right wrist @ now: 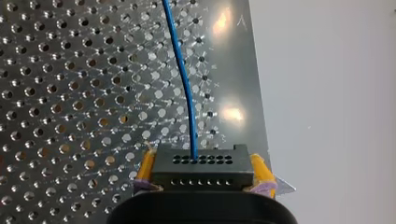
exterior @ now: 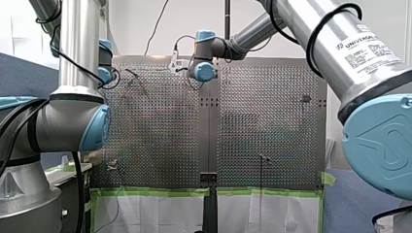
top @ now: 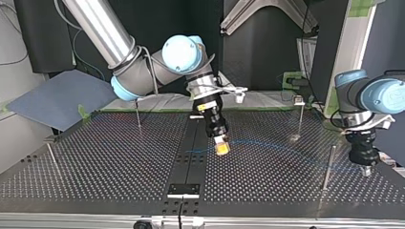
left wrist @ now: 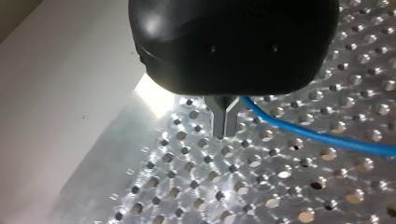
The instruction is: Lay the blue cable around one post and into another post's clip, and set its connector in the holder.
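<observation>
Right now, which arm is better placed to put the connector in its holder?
Right: my right gripper clamps the connector between yellow pads; my left gripper pinches only the blue cable.

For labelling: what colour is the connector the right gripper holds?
Black connector; right wrist view shows it best.

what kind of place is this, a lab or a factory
Probably a robotics lab bench: my right arm and my left arm over a perforated table with thin posts, a blue cable strung between.
</observation>
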Tool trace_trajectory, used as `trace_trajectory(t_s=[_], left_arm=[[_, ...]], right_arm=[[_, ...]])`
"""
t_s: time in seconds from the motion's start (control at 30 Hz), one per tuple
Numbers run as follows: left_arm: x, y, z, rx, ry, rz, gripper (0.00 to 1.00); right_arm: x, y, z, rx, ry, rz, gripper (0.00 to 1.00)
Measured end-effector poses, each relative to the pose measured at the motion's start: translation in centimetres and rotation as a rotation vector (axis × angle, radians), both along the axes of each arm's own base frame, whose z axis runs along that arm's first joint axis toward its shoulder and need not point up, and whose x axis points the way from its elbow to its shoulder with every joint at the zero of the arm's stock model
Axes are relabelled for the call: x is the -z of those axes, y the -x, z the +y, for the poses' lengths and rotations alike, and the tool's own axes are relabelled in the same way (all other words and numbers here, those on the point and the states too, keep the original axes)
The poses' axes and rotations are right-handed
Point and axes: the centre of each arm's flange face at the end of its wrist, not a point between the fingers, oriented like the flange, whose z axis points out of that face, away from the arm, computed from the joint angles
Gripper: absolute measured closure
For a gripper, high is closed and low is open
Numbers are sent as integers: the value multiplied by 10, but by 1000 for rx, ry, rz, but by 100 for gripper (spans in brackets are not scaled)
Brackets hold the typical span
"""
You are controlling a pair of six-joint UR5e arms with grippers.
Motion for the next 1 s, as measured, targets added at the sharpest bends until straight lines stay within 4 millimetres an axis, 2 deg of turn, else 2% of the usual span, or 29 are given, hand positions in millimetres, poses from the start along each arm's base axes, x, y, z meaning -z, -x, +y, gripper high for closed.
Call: trace_trajectory(t_s=[0.43, 0.47, 0.5, 0.57, 0.6, 0.63, 0.67, 0.7, 0.73, 0.77, 0.8, 0.87, 1.0], left_arm=[[3, -1, -12, 26, -51, 20, 100], [3, -1, -12, 22, -54, 27, 89], [5, 0, -12, 19, -58, 37, 89], [8, 2, -12, 18, -61, 51, 65], [10, 3, -13, 18, -59, 58, 65], [12, 3, -13, 19, -56, 62, 48], [13, 4, -14, 20, -51, 66, 39], [16, 5, -15, 23, -42, 69, 39], [18, 6, -16, 25, -35, 72, 28], [21, 7, -16, 27, -27, 76, 22], [24, 9, -18, 30, -18, 81, 22], [30, 11, -20, 33, -4, 89, 13], [41, 16, -24, 35, 28, 102, 5]], right_arm=[[28, 0, -8, 15, -44, 49, 100], [29, 0, -7, 16, -48, 54, 100], [30, 0, -7, 16, -51, 58, 100], [31, 1, -7, 17, -57, 65, 100], [32, 1, -7, 17, -59, 68, 100], [33, 1, -7, 17, -62, 72, 100], [34, 2, -7, 18, -65, 76, 100], [34, 2, -7, 19, -67, 80, 100], [35, 3, -7, 22, -71, 86, 100], [36, 3, -7, 26, -74, 89, 100], [37, 4, -7, 31, -76, 92, 100], [40, 5, -7, 41, -83, 100, 100], [45, 6, -7, 55, -95, 115, 100]])
